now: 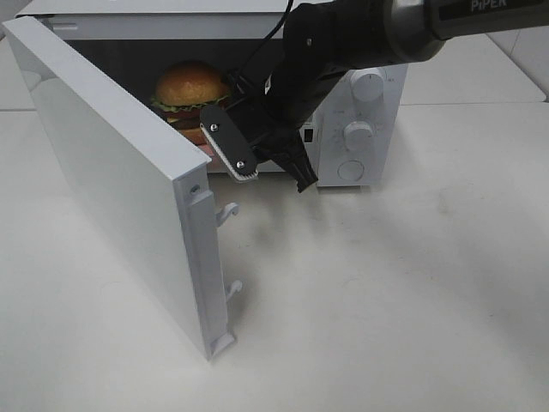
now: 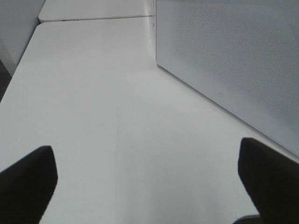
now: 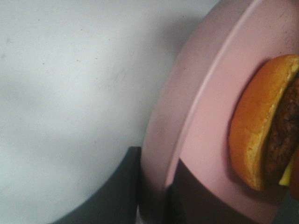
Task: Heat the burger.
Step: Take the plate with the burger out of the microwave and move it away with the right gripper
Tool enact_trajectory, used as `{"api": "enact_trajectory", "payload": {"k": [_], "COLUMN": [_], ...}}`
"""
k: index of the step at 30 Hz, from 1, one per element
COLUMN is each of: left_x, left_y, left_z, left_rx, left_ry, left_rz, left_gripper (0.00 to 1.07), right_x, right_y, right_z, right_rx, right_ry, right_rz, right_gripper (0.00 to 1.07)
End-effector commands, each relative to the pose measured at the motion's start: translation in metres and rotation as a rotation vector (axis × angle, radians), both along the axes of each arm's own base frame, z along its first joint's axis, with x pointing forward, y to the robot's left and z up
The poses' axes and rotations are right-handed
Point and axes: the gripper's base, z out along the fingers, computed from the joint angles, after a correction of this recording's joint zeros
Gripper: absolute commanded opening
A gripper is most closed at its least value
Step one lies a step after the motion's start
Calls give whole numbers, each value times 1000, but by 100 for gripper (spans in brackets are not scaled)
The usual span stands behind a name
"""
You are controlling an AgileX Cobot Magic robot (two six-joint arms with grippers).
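The burger [image 1: 187,93], with a golden bun, lettuce and a dark patty, sits on a round pink plate [image 3: 210,116] inside the open white microwave [image 1: 364,129]. My right gripper [image 1: 227,146] reaches into the microwave's opening from the right. In the right wrist view it [image 3: 156,189] is shut on the plate's near rim, with the burger [image 3: 261,126] just beyond. My left gripper [image 2: 147,186] hangs open over bare table, and its dark fingertips [image 2: 28,182] hold nothing. The left arm does not show in the exterior high view.
The microwave door [image 1: 111,172] swings wide open toward the front left, with its latch hooks [image 1: 227,210] sticking out. Its perforated outer face [image 2: 233,60] stands close beside my left gripper. White table [image 1: 386,300] spreads in front and to the right.
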Motion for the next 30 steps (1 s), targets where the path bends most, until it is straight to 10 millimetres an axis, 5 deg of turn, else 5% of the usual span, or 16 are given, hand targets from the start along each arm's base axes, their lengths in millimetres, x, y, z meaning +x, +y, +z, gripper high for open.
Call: {"api": "enact_trajectory", "payload": {"k": [1,30], "left_x": [-2,-2], "left_y": [0,0], "left_z": [0,0], "left_rx": [-6,-6], "left_ry": [-25,-25], "left_rz": [-1,-1], "left_gripper": [98,98], "right_x": [-3,-65], "right_y": [-6,-46], "right_z": [19,49], "right_rx": [22,39], "right_ry": [-53,-142], "right_rz": [18,70], "right_gripper": [0,0]}}
